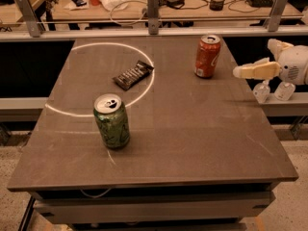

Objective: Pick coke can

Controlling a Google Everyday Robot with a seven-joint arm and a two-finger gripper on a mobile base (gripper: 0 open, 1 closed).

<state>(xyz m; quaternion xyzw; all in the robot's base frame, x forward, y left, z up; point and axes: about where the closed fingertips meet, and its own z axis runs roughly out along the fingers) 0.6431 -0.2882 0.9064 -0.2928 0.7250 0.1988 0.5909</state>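
Observation:
The coke can (207, 56), red-orange with white lettering and a silver top, stands upright near the far right of the dark table (192, 138). My gripper (253, 58) hovers off the table's right edge, just right of the can and about level with it. Its pale fingers (255, 71) are spread open, point left toward the can, and hold nothing. A small gap separates the nearest fingertip from the can.
A green patterned can (112, 121) stands upright at the front left. A dark snack bar (133, 74) lies inside a white circle marked on the tabletop. A metal rail (153, 31) runs behind the table, with a cluttered desk beyond it.

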